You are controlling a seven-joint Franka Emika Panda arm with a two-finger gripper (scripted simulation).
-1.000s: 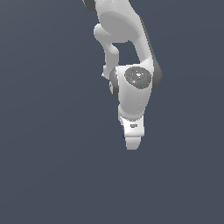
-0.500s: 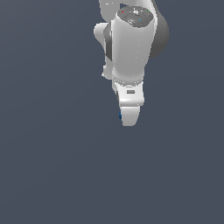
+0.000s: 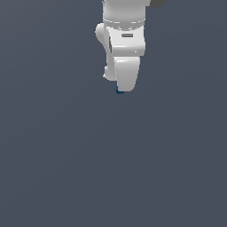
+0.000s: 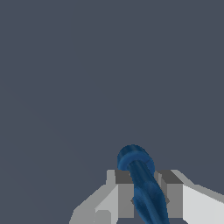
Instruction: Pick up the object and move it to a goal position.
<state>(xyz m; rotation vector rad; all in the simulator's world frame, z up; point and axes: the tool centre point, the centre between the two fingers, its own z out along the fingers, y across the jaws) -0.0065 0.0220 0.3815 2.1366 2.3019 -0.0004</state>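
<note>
gripper (image 4: 145,189) clamps the blue object (image 4: 142,186).

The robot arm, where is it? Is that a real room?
Probably not a real room: it looks like a computer simulation. All around is one flat, plain grey-blue surface with no walls or furniture. The smooth white arm and the gripper, shut on a blue object, look computer-drawn.

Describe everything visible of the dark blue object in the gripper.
The dark blue object looks glossy and smooth, an elongated rounded shape with a ring-like flared end, not a plain cube. It sits tilted between the two grey fingers of the gripper, which touch it on both sides. In the exterior view only a small blue sliver peeks out below the white arm.
</note>
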